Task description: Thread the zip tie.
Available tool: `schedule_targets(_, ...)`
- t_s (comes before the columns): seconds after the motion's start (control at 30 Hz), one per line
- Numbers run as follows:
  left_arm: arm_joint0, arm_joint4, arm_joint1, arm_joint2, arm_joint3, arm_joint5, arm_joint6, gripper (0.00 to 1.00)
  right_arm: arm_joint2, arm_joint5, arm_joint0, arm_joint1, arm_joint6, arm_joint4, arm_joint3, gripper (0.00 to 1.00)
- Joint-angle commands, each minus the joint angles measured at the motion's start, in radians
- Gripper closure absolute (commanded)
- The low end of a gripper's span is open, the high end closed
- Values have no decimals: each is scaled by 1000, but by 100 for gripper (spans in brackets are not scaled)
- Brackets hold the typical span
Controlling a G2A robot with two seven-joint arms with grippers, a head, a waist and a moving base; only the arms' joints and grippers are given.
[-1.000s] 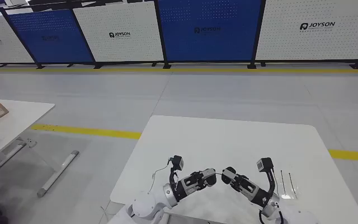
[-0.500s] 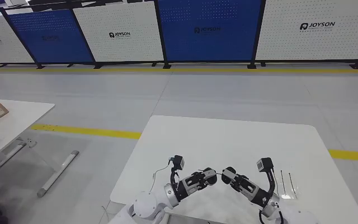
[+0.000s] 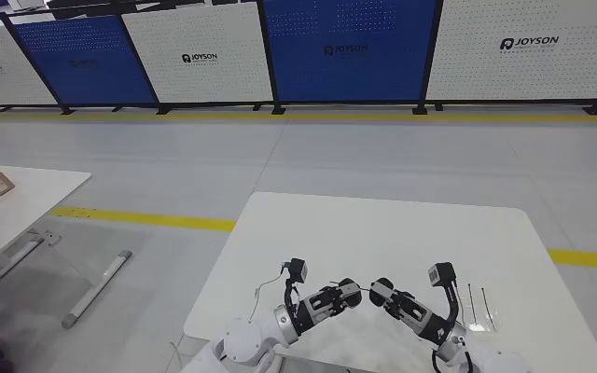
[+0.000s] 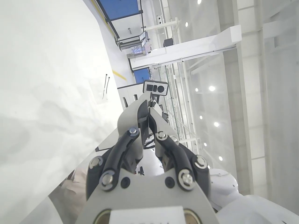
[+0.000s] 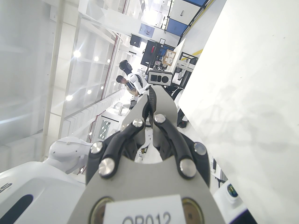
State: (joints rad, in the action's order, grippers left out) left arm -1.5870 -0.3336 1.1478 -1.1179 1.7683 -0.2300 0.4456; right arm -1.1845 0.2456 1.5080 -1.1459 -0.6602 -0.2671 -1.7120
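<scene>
The left claw [image 3: 349, 293] and right claw [image 3: 380, 291] are closed narrow, tip to tip at lower centre. A thin zip tie is pinched between them. Two zip ties [image 3: 477, 304] lie unthreaded on the table [image 3: 392, 233] at lower right. Threading is judged still outstanding.

Blue and white panels [image 3: 350, 51] line grey floor [image 3: 187, 158].

Top view, the left gripper [image 3: 353, 292] and right gripper [image 3: 378, 290] nearly meet, and a thin zip tie is pinched between them. The zip ties [image 3: 476, 300] on the table [image 3: 373, 224] are just faint lines. Both arms run off the bottom edge.
</scene>
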Motion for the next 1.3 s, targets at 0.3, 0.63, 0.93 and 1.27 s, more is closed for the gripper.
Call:
schedule_targets(0.3,-6,-3,-3,3,6,-7,3,100,3,-11,7,1,17,26,-15,0)
schedule_targets(0.63,-5,-30,-5,4,-3,-3,-6,100,-33,19,39,7,24,12,-41,0)
schedule_targets(0.93,-17,22,-11,-16,-1,59,-53,100,-122,66,105,21,24,-10,-69,0)
schedule_targets(1.27,-17,22,-11,-16,-1,59,-53,100,-122,66,105,21,24,-10,-69,0)
